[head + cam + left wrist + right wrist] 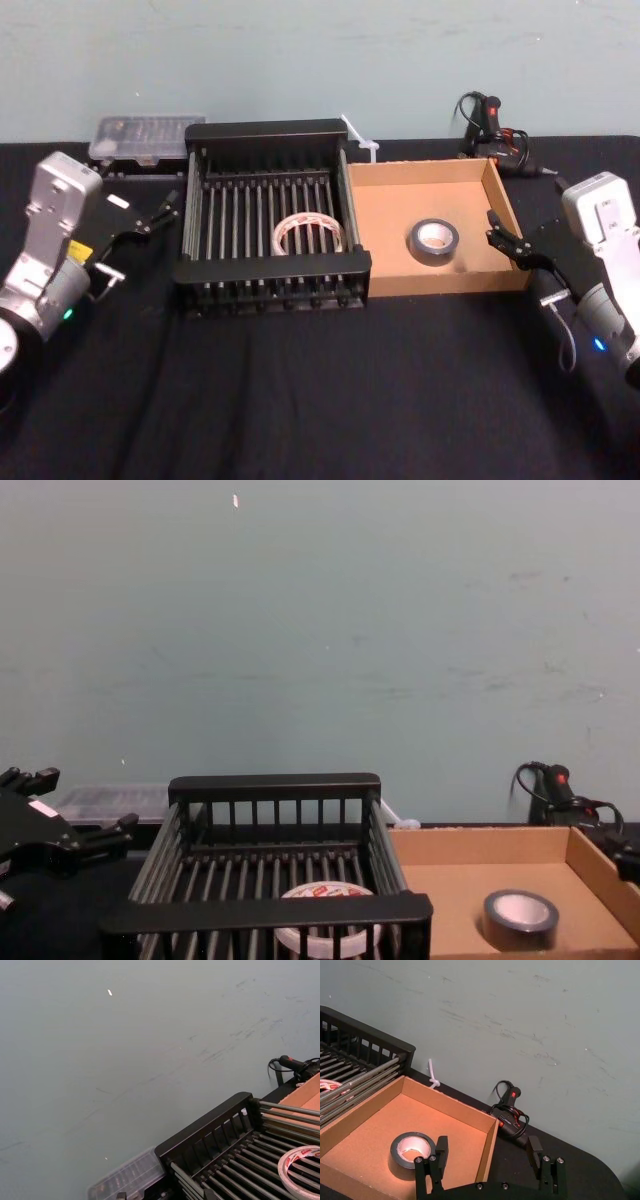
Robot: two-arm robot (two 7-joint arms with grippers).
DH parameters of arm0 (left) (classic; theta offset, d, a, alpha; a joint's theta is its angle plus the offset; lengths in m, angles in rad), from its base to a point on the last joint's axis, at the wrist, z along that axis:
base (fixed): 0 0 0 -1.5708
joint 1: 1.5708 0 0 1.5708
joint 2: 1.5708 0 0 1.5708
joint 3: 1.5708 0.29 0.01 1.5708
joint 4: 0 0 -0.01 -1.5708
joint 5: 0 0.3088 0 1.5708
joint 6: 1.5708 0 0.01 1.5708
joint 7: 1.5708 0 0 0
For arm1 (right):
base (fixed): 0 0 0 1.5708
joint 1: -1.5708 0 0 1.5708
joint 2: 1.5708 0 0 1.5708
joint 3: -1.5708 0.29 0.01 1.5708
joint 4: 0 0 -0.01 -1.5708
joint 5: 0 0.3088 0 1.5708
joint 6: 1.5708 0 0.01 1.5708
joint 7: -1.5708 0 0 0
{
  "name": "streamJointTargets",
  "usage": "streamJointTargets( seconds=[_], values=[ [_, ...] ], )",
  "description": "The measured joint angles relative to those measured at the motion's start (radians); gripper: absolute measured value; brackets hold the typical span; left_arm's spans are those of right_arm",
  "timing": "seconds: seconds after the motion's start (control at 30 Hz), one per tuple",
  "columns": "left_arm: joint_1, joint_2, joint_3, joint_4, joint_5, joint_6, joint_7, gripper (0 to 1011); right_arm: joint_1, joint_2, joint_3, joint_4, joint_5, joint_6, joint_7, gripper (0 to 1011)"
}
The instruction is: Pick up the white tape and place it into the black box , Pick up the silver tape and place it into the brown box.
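- Both rolls are sitting where the task wants them. The white tape [310,235] is lying flat on the bars inside the black box [270,130], toward its right half.
- The silver tape [433,240] is lying flat in the brown box [390,215], which is sitting right against the black box's right side.
- Judging by that, nothing is waiting to be carried. At most, the arms are needing to draw clear.
- The left gripper [163,210] is hovering just off the black box's left wall, its fingers spread and holding nothing. The white tape is lying well apart from them, over that wall and inside.
- The right gripper [487,1152] is hanging well to the right of the black box, past the brown box's outer wall, with its fingers wide apart and empty. The silver tape is lying between this gripper and the black box, not between the fingers.
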Motion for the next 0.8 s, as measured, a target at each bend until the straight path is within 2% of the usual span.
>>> streamJointTargets(
  seconds=[0.8],
  values=[
    [0.0, 0.0, 0.0, 0.0, 0.0, 0.0, 0.0, 1001, 0.002, 0.003, -0.002, -0.002, 0.005, 0.001, 0.004, 1002]
  ],
)
